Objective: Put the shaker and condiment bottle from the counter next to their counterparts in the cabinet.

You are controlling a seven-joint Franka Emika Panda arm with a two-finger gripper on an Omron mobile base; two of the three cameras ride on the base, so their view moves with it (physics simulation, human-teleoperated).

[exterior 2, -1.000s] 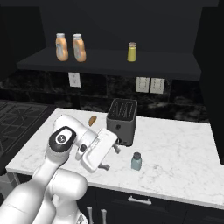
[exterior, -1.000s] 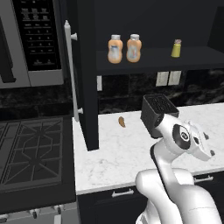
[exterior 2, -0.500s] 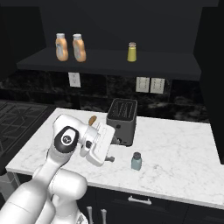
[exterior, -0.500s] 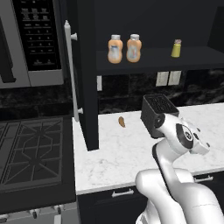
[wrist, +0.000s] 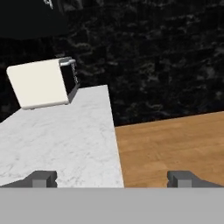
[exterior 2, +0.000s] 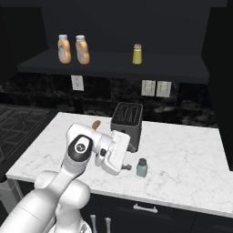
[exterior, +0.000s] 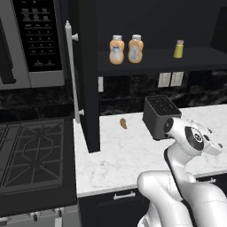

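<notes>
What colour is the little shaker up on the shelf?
Yellow-green shaker with a tan cap, clearest in the right base view.

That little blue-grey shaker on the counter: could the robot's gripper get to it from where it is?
Probably yes. The shaker stands alone on the counter, just beside the open gripper, with nothing between them.

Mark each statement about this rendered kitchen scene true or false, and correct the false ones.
1. Two squat orange plastic bottles stand side by side on the black cabinet's dark shelf. True.
2. The small pale blue-grey shaker is on that shelf. False: it stands on the white marble counter.
3. The gripper holds the shaker. False: its jaws are open and empty.
4. A yellow-green shaker with a tan cap stands on the shelf, apart from the bottles. True.
5. The black toaster stands on the stove. False: it is on the counter.
</notes>
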